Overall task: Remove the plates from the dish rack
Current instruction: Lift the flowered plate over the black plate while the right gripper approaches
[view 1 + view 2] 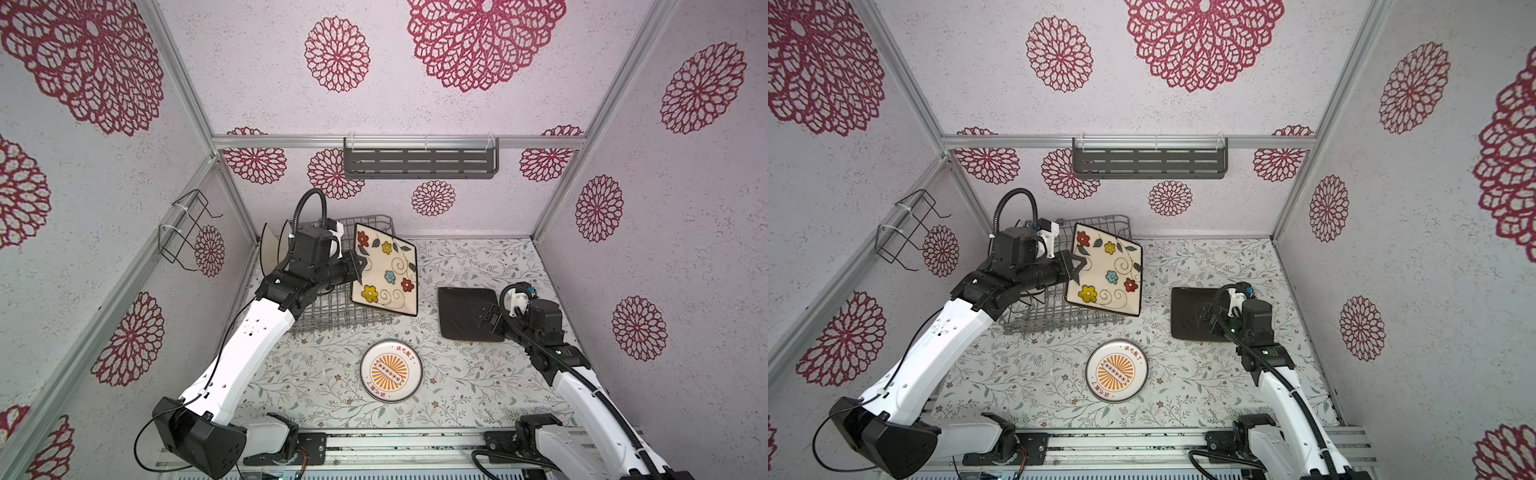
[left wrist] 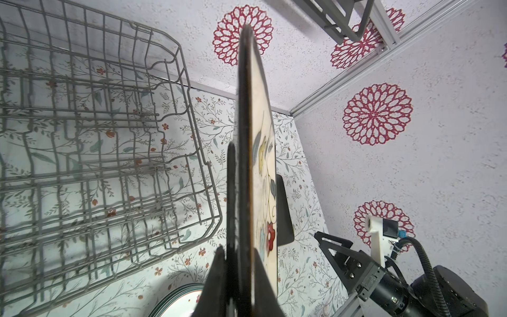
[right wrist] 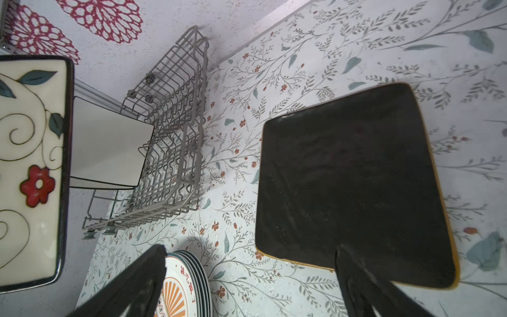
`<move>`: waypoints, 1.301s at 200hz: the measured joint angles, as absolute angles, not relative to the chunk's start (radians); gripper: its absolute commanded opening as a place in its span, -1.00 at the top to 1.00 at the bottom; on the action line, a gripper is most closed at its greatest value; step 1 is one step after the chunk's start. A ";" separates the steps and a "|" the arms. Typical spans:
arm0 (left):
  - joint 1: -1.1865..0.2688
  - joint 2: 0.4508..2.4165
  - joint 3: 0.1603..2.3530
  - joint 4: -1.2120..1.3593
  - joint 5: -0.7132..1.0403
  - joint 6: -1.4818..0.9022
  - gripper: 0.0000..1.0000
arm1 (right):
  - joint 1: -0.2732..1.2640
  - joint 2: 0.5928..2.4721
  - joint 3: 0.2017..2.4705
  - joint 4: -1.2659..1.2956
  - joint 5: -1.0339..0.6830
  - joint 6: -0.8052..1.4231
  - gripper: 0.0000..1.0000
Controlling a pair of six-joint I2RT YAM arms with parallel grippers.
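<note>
My left gripper [image 1: 360, 266] [image 1: 1078, 266] [image 2: 241, 263] is shut on the edge of the flowered cream square plate [image 1: 386, 272] [image 1: 1106, 272] [image 2: 264, 164] [image 3: 30, 153]. It holds the plate tilted in the air over the right end of the grey wire dish rack [image 1: 332, 318] [image 1: 1054, 322] [image 2: 96, 137] [image 3: 172, 131]. Two white square plates [image 1: 270, 249] [image 3: 107, 142] stand upright at the rack's far left. A dark brown square plate [image 1: 463, 311] [image 1: 1190, 311] [image 3: 351, 178] lies flat on the table. My right gripper [image 1: 485, 318] [image 1: 1207, 318] [image 3: 251, 256] hangs open over its right edge. Round sunburst plates [image 1: 391, 371] [image 1: 1116, 371] [image 3: 188, 285] are stacked at the front middle.
A dark grey slotted shelf [image 1: 419, 160] [image 1: 1149, 160] hangs on the back wall. A thin black wire bracket [image 1: 185, 232] [image 1: 903, 232] is fixed to the left wall. Aluminium frame posts mark the corners of the flowered table covering [image 1: 478, 382].
</note>
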State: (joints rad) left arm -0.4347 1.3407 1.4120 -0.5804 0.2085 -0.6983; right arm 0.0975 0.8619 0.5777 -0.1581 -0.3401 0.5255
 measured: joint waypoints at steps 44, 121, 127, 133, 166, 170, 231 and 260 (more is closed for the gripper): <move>-0.500 1.455 1.415 -0.474 0.222 -0.718 1.00 | 0.020 0.833 0.569 -0.212 -0.318 0.526 -0.98; -0.568 1.628 1.438 -0.363 0.226 -0.753 1.00 | -0.078 0.837 0.521 -0.241 -0.324 0.524 -0.98; -0.574 1.642 1.444 -0.353 0.224 -0.755 1.00 | -0.083 0.844 0.521 -0.238 -0.328 0.523 -0.98; -0.579 1.654 1.450 -0.344 0.223 -0.759 1.00 | -0.087 0.852 0.521 -0.237 -0.332 0.521 -0.98; -0.612 1.737 1.489 -0.294 0.229 -0.783 1.00 | -0.105 0.880 0.519 -0.236 -0.344 0.513 -0.98; -0.617 1.749 1.493 -0.285 0.231 -0.788 1.00 | -0.107 0.880 0.519 -0.236 -0.345 0.512 -0.98; -0.663 1.875 1.503 -0.196 0.247 -0.859 1.00 | -0.135 0.935 0.519 -0.224 -0.345 0.469 -0.98; -0.673 1.912 1.514 -0.169 0.247 -0.889 1.00 | -0.144 0.984 0.519 -0.212 -0.345 0.454 -0.98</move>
State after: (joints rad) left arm -0.6735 1.9121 1.5135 -0.1692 0.2470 -0.8886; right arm -0.1440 0.9844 0.5194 -0.2115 -0.3454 0.4538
